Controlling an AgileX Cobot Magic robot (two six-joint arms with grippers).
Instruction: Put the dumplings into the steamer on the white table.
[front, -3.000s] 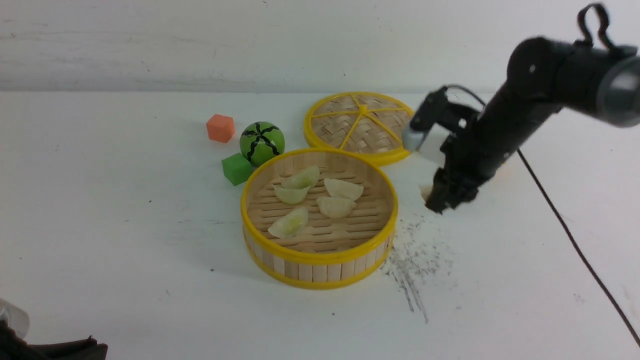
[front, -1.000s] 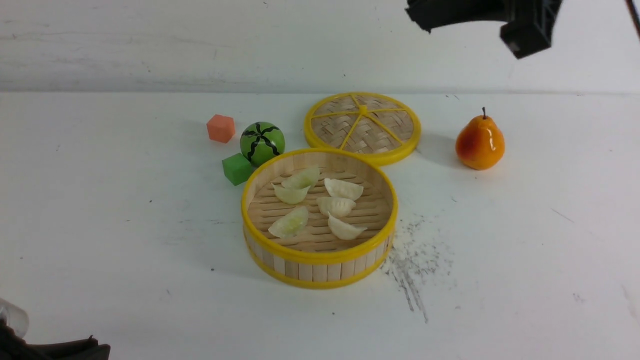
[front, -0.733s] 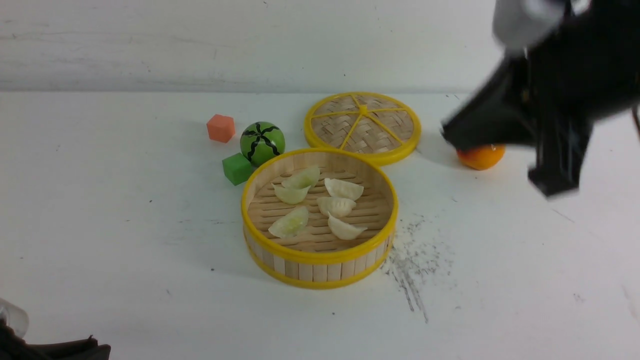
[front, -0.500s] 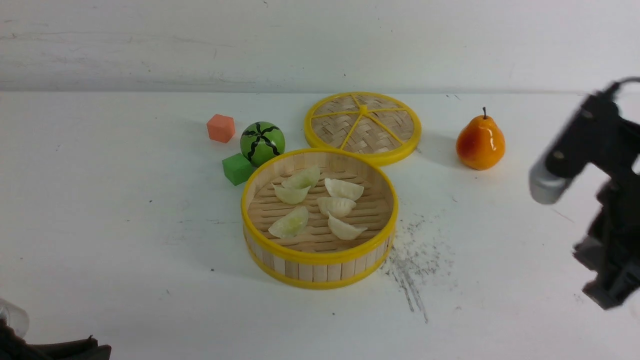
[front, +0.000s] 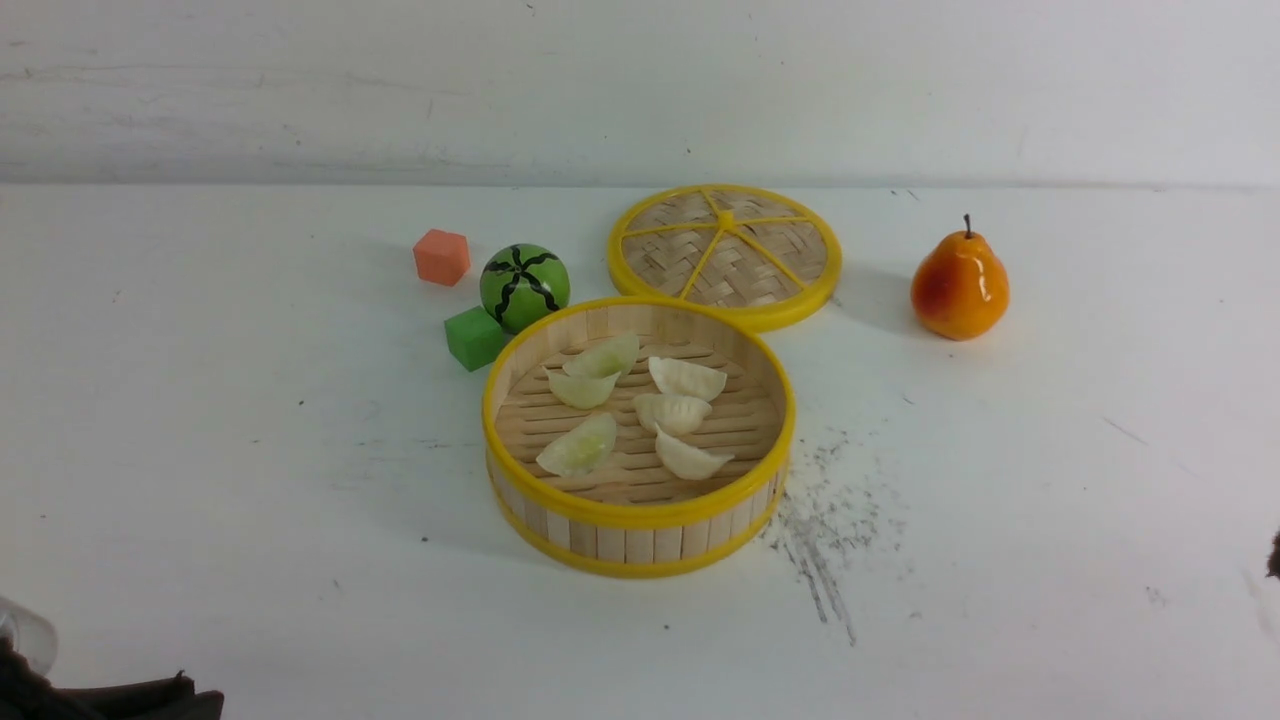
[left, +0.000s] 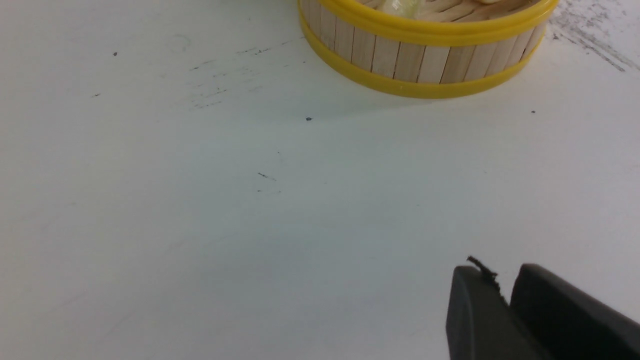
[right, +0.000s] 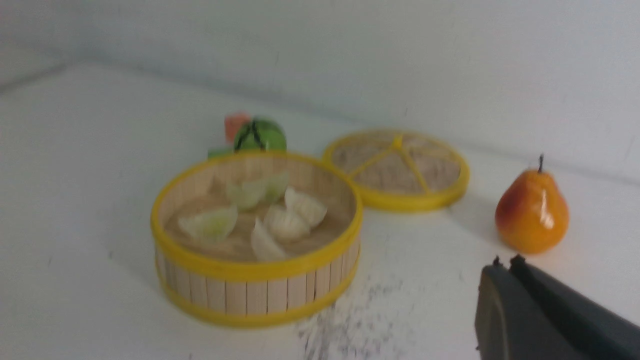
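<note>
We saw all six small pleated dumplings (front: 640, 410) sitting inside the round yellow-rimmed bamboo steamer (front: 640, 520) on the scuffed white table (front: 250, 400), our left gripper (left: 504, 285) slightly parted and right gripper (right: 504, 270) pressed together, both empty.
</note>
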